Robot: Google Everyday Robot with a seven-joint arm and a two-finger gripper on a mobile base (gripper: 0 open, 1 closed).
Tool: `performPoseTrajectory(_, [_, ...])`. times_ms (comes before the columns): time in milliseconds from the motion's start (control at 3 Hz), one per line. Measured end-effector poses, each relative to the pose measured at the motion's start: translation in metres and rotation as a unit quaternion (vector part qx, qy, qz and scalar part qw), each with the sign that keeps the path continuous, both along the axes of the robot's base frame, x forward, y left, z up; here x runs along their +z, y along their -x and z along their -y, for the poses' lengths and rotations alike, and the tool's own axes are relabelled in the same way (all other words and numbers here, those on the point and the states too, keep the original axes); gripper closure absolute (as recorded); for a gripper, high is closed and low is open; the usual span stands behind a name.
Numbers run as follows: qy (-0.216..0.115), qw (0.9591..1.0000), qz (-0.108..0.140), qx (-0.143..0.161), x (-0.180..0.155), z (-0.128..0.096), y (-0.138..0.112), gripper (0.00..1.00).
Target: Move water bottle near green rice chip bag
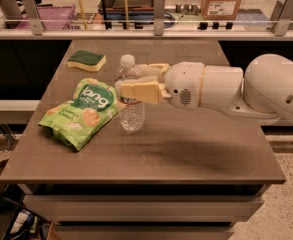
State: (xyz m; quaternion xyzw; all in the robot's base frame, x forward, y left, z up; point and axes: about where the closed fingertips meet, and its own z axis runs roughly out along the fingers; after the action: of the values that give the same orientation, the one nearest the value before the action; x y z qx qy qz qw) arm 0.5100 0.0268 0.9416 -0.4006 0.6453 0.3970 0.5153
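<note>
The water bottle is clear and ribbed with a white cap. It stands upright on the brown table, its base a little to the right of the green rice chip bag. The bag lies flat at the table's left. My gripper reaches in from the right. Its two cream fingers sit on either side of the bottle's upper body, opening. The white arm stretches off to the right.
A green-and-yellow sponge lies at the back left of the table. A railing and a counter with boxes run behind the table. The table's left edge is just beyond the bag.
</note>
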Motion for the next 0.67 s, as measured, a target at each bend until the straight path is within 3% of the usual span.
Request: performPoseTrajectory(667, [0.000, 1.0000, 0.000, 0.000, 0.0001, -0.0002, 0.0001, 0.13])
